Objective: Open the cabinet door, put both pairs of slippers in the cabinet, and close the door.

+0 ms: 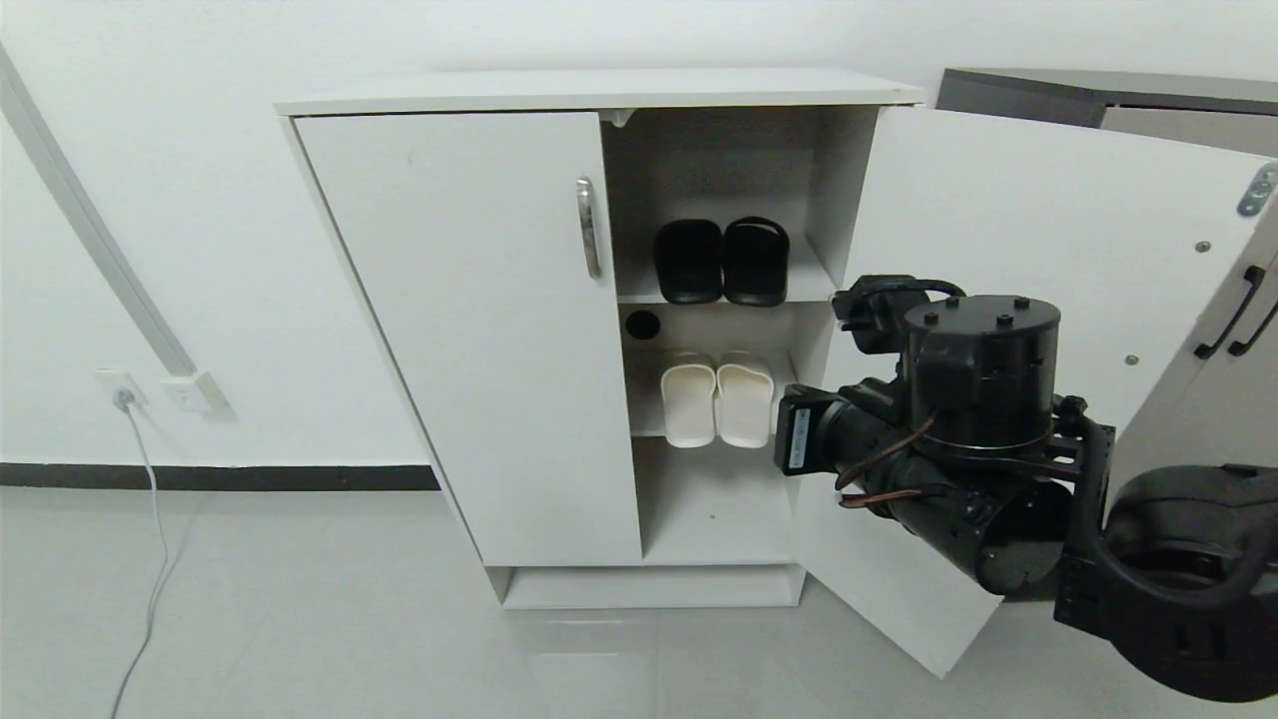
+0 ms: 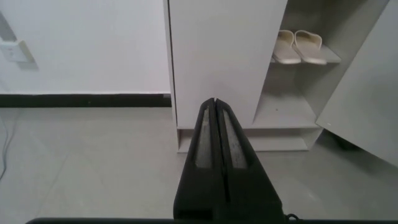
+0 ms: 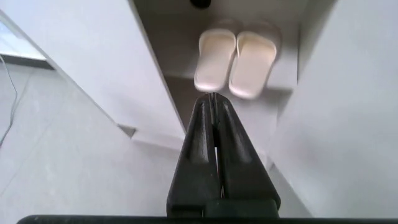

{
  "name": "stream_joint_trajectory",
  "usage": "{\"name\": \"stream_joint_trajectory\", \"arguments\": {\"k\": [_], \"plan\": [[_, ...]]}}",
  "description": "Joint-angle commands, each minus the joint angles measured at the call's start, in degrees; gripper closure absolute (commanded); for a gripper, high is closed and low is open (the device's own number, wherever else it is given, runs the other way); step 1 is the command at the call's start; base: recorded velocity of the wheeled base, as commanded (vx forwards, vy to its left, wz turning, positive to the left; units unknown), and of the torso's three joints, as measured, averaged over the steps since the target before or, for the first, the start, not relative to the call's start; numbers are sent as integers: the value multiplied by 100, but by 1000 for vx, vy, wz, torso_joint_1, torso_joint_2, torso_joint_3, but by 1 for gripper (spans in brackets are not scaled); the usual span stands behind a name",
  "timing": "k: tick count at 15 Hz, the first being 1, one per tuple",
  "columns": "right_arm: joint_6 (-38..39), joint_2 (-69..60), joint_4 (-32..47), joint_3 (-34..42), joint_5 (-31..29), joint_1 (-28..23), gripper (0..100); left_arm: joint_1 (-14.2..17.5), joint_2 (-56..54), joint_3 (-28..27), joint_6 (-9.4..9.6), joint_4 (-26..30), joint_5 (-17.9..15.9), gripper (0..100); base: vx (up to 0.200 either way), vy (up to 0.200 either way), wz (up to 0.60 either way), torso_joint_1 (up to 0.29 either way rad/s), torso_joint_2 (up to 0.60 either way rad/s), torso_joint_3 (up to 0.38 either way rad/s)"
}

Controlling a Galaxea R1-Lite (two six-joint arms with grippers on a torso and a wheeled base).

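Black and bulky, the robot's right arm (image 1: pixel 978 429) sits closest, just in front of the open right-hand door (image 1: pixel 998 250) of the white wooden cabinet (image 1: pixel 599 90). The right gripper (image 3: pixel 213 96) has its two fingers pressed flat together with nothing between them, and it points at the pair of cream plastic slippers (image 3: pixel 238 57) lying side by side on the middle shelf. On the shelf above, the pair of black rubber slippers (image 1: pixel 721 262) also lies side by side, with the shelf board between the two pairs. A dark round hole (image 1: pixel 642 325) shows in the back panel just above the cream pair. The left-hand door (image 1: pixel 469 330) is shut, its slim metal handle (image 1: pixel 588 228) upright near the inner edge. The left gripper (image 2: pixel 213 101) is likewise clenched on nothing, held out over the pale grey tiled floor (image 2: pixel 93 162) and aimed at the foot of the shut door. Over on the left wall, a white socket (image 1: pixel 120 387) has a grey cable (image 1: pixel 155 519) trailing down to the floor.
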Motion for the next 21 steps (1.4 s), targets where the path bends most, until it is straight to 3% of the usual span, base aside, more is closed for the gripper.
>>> {"name": "stream_joint_trajectory", "arguments": {"k": [1,8,21], "plan": [[-11,116,-41,85,74,-45,100,-1,5,2,0,-1,11,100,-200,0,0,7,2,2],[-205,248,-507,454,338,-124,100,-1,5,2,0,-1,28,100,0,0,0,0,0,0],[-214,362,-515,568,338,-124,100,-1,5,2,-9,-1,28,100,0,0,0,0,0,0]]}}
